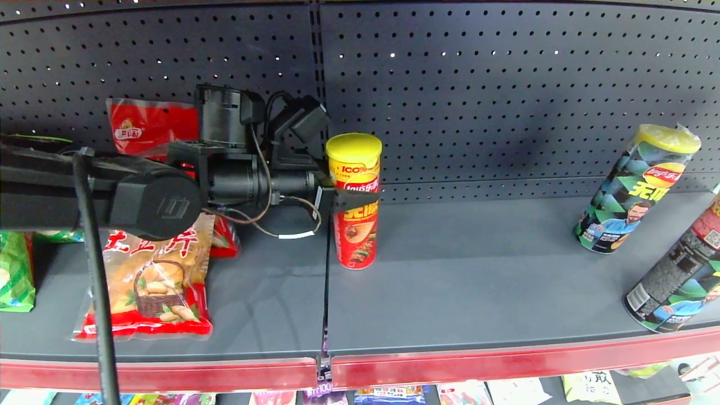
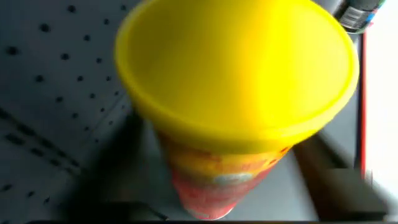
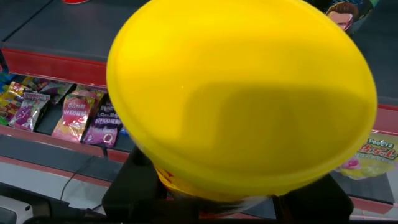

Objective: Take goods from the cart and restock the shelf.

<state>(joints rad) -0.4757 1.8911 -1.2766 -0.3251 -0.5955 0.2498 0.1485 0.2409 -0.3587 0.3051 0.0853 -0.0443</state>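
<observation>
A red can with a yellow lid (image 1: 354, 199) stands upright on the dark shelf (image 1: 478, 270), near its middle. My left gripper (image 1: 351, 201) comes in from the left and is closing on the red can at mid-height; the left wrist view looks down on the can's lid (image 2: 236, 68). In the right wrist view another yellow lid (image 3: 239, 93) sits close up, with my right gripper (image 3: 217, 205) shut on that can and dark fingers (image 3: 130, 186) beside it. A tilted grey-and-black can (image 1: 675, 270) at the shelf's right edge is not the held one.
A green can with a yellow lid (image 1: 635, 191) leans at the back right. Snack bags lie at the left: a potato-print bag (image 1: 149, 281), a red bag (image 1: 152, 126) and a green bag (image 1: 14, 270). Open shelf lies between the cans. The red front lip (image 1: 450, 360) has goods below.
</observation>
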